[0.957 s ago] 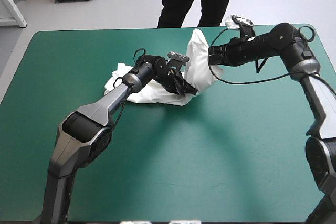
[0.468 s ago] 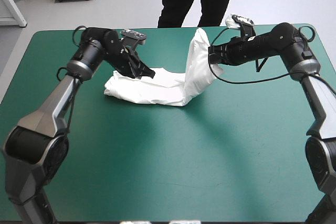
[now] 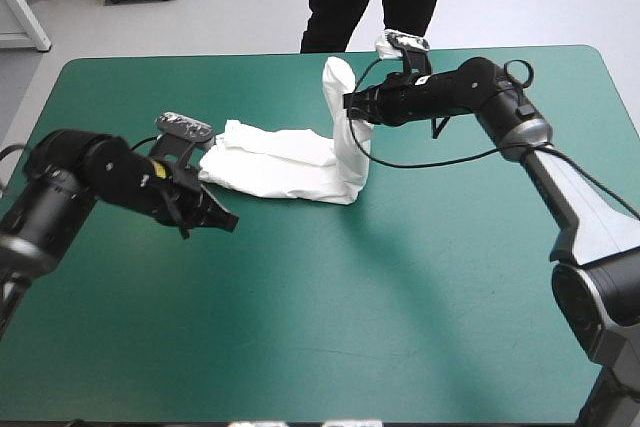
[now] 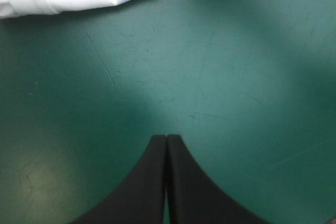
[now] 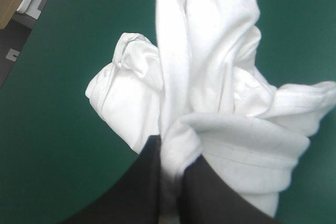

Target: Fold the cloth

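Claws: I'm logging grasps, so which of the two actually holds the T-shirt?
The right claw, shut on a raised end of the T-shirt. The left claw is shut on nothing, over the teal-green cover beside the shirt.

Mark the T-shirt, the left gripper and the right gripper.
T-shirt point(image 3: 285, 167), high view, on the part lying flat.
left gripper point(image 4: 166, 140), left wrist view, where the shut fingertips meet.
right gripper point(image 5: 172, 153), right wrist view, between fingertips pinching the T-shirt.
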Tool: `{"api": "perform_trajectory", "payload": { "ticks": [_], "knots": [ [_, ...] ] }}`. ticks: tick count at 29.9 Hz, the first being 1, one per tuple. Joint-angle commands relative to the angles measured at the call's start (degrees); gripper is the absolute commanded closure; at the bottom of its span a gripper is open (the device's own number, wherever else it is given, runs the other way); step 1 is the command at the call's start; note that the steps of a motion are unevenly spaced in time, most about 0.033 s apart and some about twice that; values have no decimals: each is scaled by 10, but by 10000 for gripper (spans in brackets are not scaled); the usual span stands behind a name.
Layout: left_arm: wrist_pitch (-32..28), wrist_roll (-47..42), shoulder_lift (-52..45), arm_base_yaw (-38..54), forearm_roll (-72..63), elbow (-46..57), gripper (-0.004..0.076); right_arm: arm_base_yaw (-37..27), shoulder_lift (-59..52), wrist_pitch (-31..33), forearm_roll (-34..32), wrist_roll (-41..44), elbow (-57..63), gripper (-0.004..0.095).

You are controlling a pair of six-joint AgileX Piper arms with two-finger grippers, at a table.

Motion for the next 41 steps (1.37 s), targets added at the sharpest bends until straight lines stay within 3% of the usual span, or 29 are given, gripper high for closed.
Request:
{"api": "perform_trajectory", "payload": {
  "ticks": [1, 9, 14, 16, 20, 23, 31, 35, 41],
  "knots": [
    [24, -18, -95, -1, -21, 24, 733, 30, 4, -47, 28, -7, -48, 923],
    [24, -48, -211, -1, -24, 69, 733, 99, 121, -42, 40, 18, -172, 923],
    [24, -83, -234, -1, -25, 78, 733, 122, 188, 7, 40, 46, -256, 899],
    [24, -84, -234, -1, -29, 78, 733, 126, 208, 45, 40, 47, -280, 790],
    [24, -91, -234, -1, -36, 78, 733, 126, 222, 89, 38, 46, -297, 456],
    [24, -93, -234, -1, -53, 78, 733, 125, 222, 110, 21, 63, -313, 298],
    [24, -93, -234, -1, -77, 78, 733, 109, 222, 211, -113, 140, -375, 300],
    [24, -93, -234, -1, -77, 78, 733, 87, 222, 248, -123, 157, -387, 300],
    [24, -96, -234, -1, -78, 78, 733, 63, 222, 248, -167, 193, -387, 300]
  ]
}}
